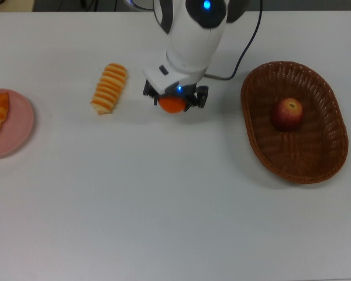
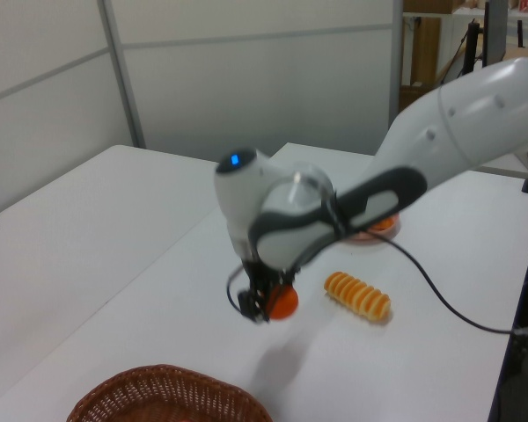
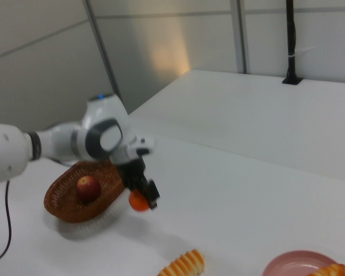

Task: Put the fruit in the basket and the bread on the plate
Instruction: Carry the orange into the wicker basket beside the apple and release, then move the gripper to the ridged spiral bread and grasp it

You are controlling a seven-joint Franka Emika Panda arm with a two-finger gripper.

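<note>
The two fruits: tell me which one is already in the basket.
The dark red apple lies inside the wicker basket. The orange does not: it is gripped in the pincer, raised off the table.

From the left view I see the gripper (image 2: pixel 266 303) closed on the orange (image 2: pixel 282 301), held clear above the white bench (image 2: pixel 114 264). Striped loaf (image 2: pixel 358 294) lies on the bench toward the left view's right. Wicker basket (image 2: pixel 163 396) rim shows at the bottom edge, apart from the orange.
</note>
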